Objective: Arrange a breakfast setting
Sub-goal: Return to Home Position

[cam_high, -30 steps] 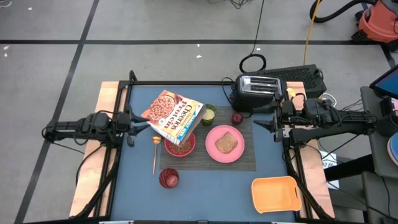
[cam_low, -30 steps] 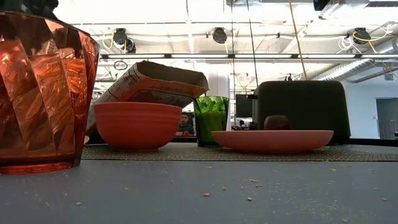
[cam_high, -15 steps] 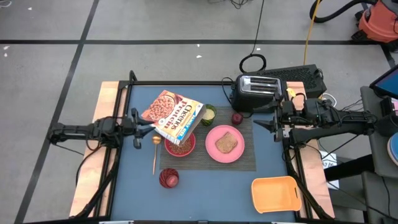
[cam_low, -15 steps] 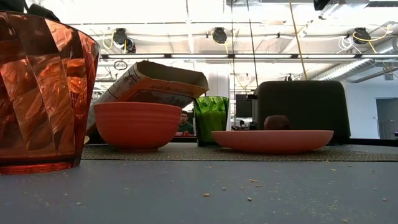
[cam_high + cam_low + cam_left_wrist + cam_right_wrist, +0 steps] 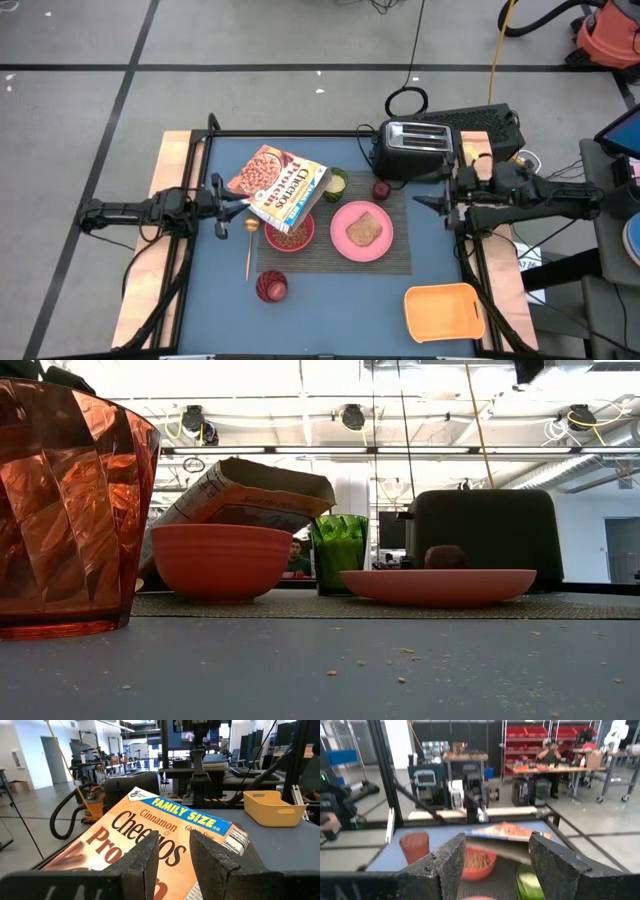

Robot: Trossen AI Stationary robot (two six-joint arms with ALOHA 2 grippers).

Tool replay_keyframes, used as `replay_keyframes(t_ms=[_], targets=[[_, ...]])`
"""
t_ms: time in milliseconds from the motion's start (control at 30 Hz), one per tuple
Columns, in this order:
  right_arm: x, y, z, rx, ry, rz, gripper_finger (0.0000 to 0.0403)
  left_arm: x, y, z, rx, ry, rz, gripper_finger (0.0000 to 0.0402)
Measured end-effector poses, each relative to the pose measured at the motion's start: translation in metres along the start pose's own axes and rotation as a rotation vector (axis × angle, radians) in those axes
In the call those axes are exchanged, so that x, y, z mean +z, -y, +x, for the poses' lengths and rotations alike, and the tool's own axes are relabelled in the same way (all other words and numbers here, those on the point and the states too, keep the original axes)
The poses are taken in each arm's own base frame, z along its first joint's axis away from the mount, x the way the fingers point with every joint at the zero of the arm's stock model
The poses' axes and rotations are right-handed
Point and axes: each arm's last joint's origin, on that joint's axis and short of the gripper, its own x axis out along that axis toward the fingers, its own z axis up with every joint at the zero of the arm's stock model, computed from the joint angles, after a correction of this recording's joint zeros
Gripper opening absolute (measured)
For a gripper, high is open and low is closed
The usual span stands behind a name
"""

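The right arm eases back toward three o'clock, the right gripper [image 5: 497,838] with its fingers about half open. The left gripper [image 5: 175,835] waits at nine o'clock, fingers seemingly a sliver apart, empty. The gold-coloured spoon [image 5: 248,252] lies beside the dark striped placemat [image 5: 395,262], at its nine o'clock edge, so the setting looks finished.

In the low view, the pink plate [image 5: 438,586] hid all but the top of the apple [image 5: 446,556]. The bowl [image 5: 221,560] covered the lower part of the Cheerios box [image 5: 250,485], and the picture's edge cut off the red tumbler [image 5: 60,510].
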Motion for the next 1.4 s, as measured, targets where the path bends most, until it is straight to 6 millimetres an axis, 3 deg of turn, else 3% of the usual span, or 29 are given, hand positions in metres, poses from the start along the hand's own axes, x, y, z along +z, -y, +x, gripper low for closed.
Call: replay_keyframes(t_ms=[200,733,1000,1267,1400], targets=[[-0.033,0.001,0.0,-0.002,-0.039,-0.002,0.021,0.0,0.0,0.0,-0.001,-0.002,0.005,0.0118],[-0.096,0.006,-0.008,-0.029,0.174,0.016,0.021,0.0,0.0,0.0,0.0,-0.004,0.011,0.0118],[-0.127,0.008,-0.007,-0.081,0.184,0.023,0.021,0.0,0.0,0.0,0.0,-0.005,0.01,0.0118],[-0.14,0.008,-0.002,-0.082,0.212,0.008,0.021,0.0,0.0,0.0,0.0,-0.005,0.006,0.0118],[-0.134,0.008,-0.004,-0.081,0.308,0.012,0.021,0.0,0.0,0.0,0.0,-0.005,0.007,0.0118]])
